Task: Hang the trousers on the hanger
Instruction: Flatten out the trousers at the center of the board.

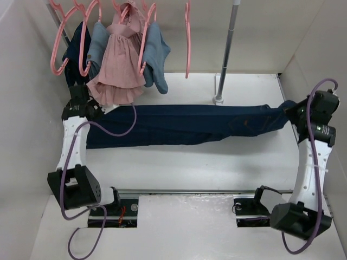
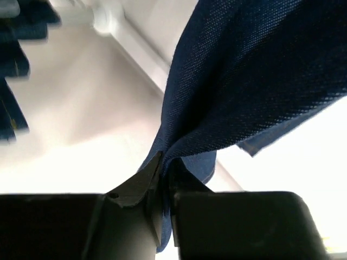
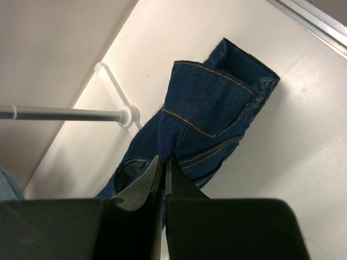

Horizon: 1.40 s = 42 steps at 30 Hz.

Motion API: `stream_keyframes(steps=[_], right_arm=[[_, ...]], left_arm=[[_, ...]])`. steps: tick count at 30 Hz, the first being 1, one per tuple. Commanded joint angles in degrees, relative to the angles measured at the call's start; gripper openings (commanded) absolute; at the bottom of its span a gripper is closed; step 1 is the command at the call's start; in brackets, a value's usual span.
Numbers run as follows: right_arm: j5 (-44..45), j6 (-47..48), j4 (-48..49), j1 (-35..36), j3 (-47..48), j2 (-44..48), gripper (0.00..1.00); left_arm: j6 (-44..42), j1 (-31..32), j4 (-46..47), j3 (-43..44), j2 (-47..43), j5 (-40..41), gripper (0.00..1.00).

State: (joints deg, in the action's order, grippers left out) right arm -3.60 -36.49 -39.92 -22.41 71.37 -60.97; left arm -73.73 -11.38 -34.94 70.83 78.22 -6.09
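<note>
The left fingers (image 2: 135, 187) are clenched on a fold of dark denim, the cloth rising out of the pinch and spreading up and to the right. The right fingers (image 3: 138, 187) are likewise clamped on denim, at the pocket end near the waistband, with the stitched pocket just beyond the tips.

From above, the trousers (image 1: 184, 124) stretch across the table (image 1: 217, 168) from one arm to the other, each end held in a pinch. Whether the middle rests on the table I cannot tell.

An empty hanger (image 1: 187, 38) hangs on the rail (image 1: 162, 4) at the back, well apart from both grips and beyond the trousers.

The step in hand looks like spreading the stretched trousers flat on the table. To do it well, both arms should come down together and keep the cloth taut and level. The middle should lie flat on the table, steering clear of the dress (image 1: 116, 70) so nothing snags.
</note>
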Motion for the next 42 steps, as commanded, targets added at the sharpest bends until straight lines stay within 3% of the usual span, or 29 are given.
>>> stream_keyframes(steps=[1, 5, 9, 18, 22, 25, 27, 29, 32, 35, 36, 38, 40, 41, 42], right_arm=[[3.68, -2.88, 3.27, -0.96, -6.31, 5.93, 0.00], [4.21, -8.50, 1.69, -0.96, -21.49, 14.11, 0.00], [8.24, -12.37, -1.72, -1.49, -28.81, 20.88, 0.00], [13.18, -14.93, -4.20, -1.49, -30.50, 23.79, 0.00], [13.18, -14.93, -3.67, -1.49, -28.75, 22.12, 0.00], [12.57, -13.79, -2.45, -1.49, -28.13, 20.72, 0.00], [12.03, -13.78, -1.92, -1.49, -27.52, 20.19, 0.00], [10.98, -13.78, -1.91, -1.49, -27.52, 20.19, 0.00], [10.45, -13.78, -1.21, -1.49, -26.99, 18.78, 0.00], [10.45, -13.78, -0.68, -1.49, -26.47, 18.26, 0.00], [10.97, -13.78, -0.68, -1.49, -26.46, 18.26, 0.00], [10.98, -13.26, -0.16, -1.49, -25.94, 18.26, 0.00], [12.20, -12.73, -0.16, -1.49, -25.24, 17.55, 0.00], [12.21, -12.12, -0.16, -1.49, -25.23, 16.94, 0.00], [12.73, -12.11, -0.16, -1.49, -24.36, 16.94, 0.00]], left_arm=[[0.96, -1.63, -2.22, -4.89, -3.41, 7.05, 0.07], [-2.64, -1.63, -6.10, -17.87, -7.02, 11.18, 0.26], [-3.96, -1.10, -9.88, -27.90, -11.06, 13.99, 0.44], [-2.73, 1.36, -15.51, -33.74, -15.29, 20.32, 0.48], [-0.80, 1.36, -6.31, -30.93, -16.60, 19.01, 0.48], [-1.32, 1.36, -2.95, -29.61, -17.21, 20.49, 0.59], [-2.81, 1.36, 1.61, -31.18, -17.22, 22.69, 0.62], [-4.57, 1.36, 6.25, -32.76, -17.22, 24.10, 0.78], [-8.26, 1.36, 11.54, -37.24, -17.22, 24.10, 0.84], [-11.07, 0.74, 22.95, -42.51, -14.77, 26.11, 0.84], [-11.60, 0.13, 28.99, -43.48, -13.71, 26.65, 0.82], [-12.13, -1.79, 32.73, -44.28, -8.90, 27.18, 0.64], [-10.04, -3.29, 31.18, -40.97, -4.67, 27.88, 0.32], [-8.46, -4.08, 28.64, -38.68, -0.82, 27.88, 0.00], [-4.53, -5.83, 25.39, -36.22, 0.52, 26.67, 0.00]])
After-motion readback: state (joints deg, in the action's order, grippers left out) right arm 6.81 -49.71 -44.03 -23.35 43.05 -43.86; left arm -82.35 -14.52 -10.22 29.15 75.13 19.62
